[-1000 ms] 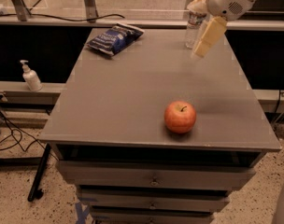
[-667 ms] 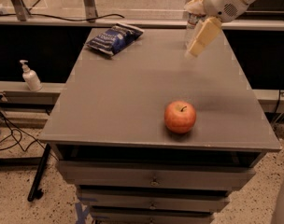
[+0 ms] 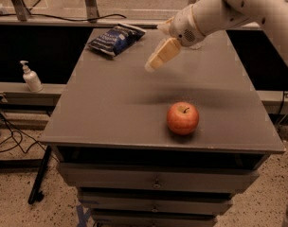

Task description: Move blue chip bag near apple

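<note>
The blue chip bag lies flat at the far left corner of the grey table, dark navy with white lettering. The apple, red-orange with a short stem, sits near the front edge, right of centre. My gripper hangs above the table's far middle, on the white arm that reaches in from the upper right. It is to the right of the bag and apart from it, and well behind the apple. It holds nothing that I can see.
A white pump bottle stands on a low ledge left of the table. Cables lie on the floor at the left. Drawers sit under the tabletop. A rail and metal posts run behind the table.
The arm has swung left across the table's far side, so my gripper is now much closer to the chip bag. The bag and apple have not moved.
</note>
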Robot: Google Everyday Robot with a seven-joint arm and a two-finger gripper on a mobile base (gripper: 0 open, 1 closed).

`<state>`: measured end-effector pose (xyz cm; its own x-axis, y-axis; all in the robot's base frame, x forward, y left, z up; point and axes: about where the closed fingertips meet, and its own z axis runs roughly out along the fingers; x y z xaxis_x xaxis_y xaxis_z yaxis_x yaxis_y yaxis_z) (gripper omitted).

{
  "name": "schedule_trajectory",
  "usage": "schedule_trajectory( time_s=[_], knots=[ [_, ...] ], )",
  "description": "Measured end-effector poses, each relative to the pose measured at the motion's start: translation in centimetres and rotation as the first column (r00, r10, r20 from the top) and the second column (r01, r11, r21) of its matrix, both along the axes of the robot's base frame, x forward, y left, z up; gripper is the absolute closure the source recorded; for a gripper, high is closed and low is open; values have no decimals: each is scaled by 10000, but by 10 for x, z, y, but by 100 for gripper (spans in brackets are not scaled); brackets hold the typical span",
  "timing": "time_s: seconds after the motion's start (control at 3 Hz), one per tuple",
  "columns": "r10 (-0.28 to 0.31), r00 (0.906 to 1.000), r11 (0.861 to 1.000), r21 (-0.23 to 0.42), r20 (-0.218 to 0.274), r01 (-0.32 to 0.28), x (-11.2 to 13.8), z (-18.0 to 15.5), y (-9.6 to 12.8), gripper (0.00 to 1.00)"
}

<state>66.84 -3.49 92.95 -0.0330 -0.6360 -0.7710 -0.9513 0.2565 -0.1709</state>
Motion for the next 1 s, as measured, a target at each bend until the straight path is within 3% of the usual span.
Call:
schedule_trajectory(
  time_s=[0.33, 0.67, 1.0],
  knots=[
    [-589, 9977, 9922, 1079, -331, 621, 21, -33, 37, 0],
    [-1671, 9858, 9639, 2128, 157, 1600, 63, -36, 42, 0],
    [-3304, 9432, 8872, 3528, 358, 2974, 130, -26, 41, 0]
  ],
)
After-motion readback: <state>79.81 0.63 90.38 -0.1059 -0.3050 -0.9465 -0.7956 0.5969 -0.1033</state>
